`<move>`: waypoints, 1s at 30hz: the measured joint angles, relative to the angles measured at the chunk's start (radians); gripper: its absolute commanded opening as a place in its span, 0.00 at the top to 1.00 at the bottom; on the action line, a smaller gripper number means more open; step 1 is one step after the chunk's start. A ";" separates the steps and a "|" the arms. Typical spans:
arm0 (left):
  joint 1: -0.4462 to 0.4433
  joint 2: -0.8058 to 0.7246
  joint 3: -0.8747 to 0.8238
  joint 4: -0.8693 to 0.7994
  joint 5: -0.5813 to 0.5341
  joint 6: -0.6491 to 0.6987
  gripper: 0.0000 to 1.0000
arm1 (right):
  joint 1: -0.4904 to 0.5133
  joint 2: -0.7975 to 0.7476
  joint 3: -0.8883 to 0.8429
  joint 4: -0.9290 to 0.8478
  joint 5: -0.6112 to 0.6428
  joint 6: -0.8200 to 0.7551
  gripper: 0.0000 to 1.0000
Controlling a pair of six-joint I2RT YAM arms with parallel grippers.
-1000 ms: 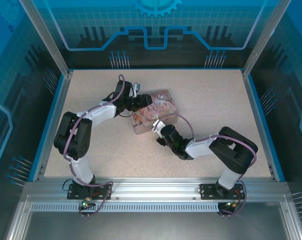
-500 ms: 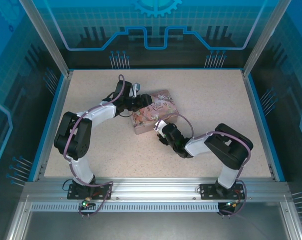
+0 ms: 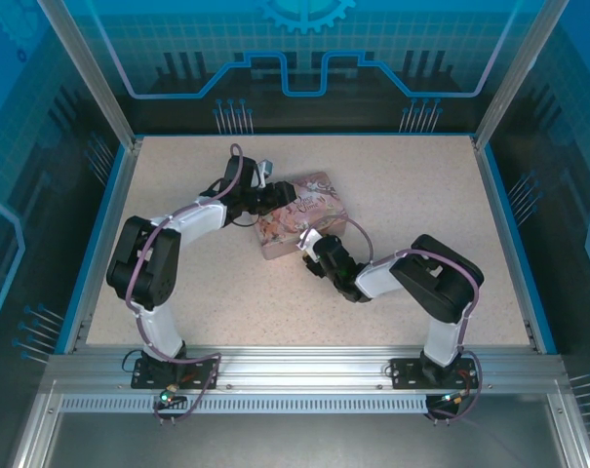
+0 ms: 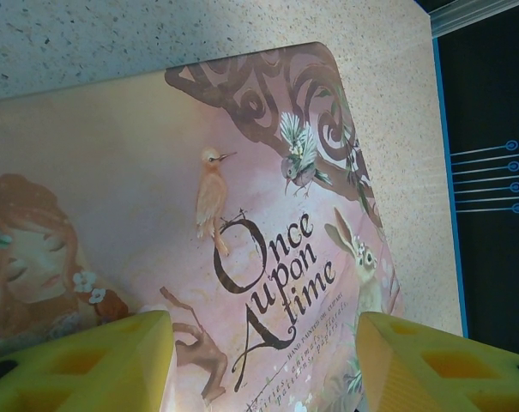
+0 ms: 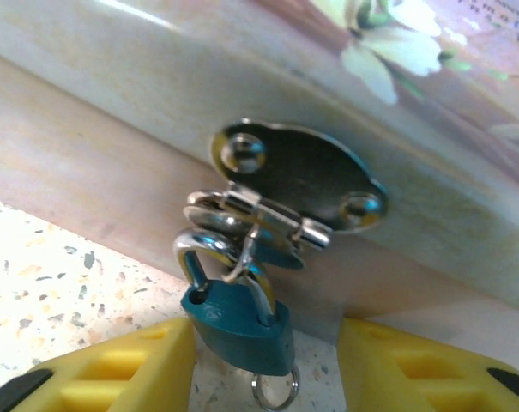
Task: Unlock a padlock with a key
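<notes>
Right gripper (image 5: 263,371): yellow fingers spread wide, nothing gripped. Between them hangs the tiny blue-bodied padlock with silvery shackle (image 5: 238,321), a small silvery ring (image 5: 274,391) at its 6 o'clock. The shackle is looped through the oval metal hasp (image 5: 298,178) on the front wall of the pink pictured rectangular tin (image 5: 96,77). At the tin's 10 o'clock corner we note the left gripper (image 4: 259,360), its fingers wide apart over the lid and empty. Speckled beige table (image 3: 412,185) beyond.

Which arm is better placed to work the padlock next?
Right. The right gripper is open, with the padlock lined up between its jaws, hanging from the hasp of the tin. The left gripper hovers open above the lid, off the hasp side.
</notes>
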 measured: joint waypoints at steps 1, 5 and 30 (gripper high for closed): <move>0.000 0.001 0.001 0.000 0.000 0.000 0.40 | 0.000 0.000 0.001 0.002 -0.014 0.000 0.56; 0.000 0.002 0.002 0.000 0.000 0.000 0.41 | 0.003 -0.001 0.004 0.003 -0.048 0.001 0.60; -0.005 0.003 0.003 0.000 -0.003 0.003 0.41 | -0.020 -0.093 -0.017 -0.084 -0.164 0.030 0.98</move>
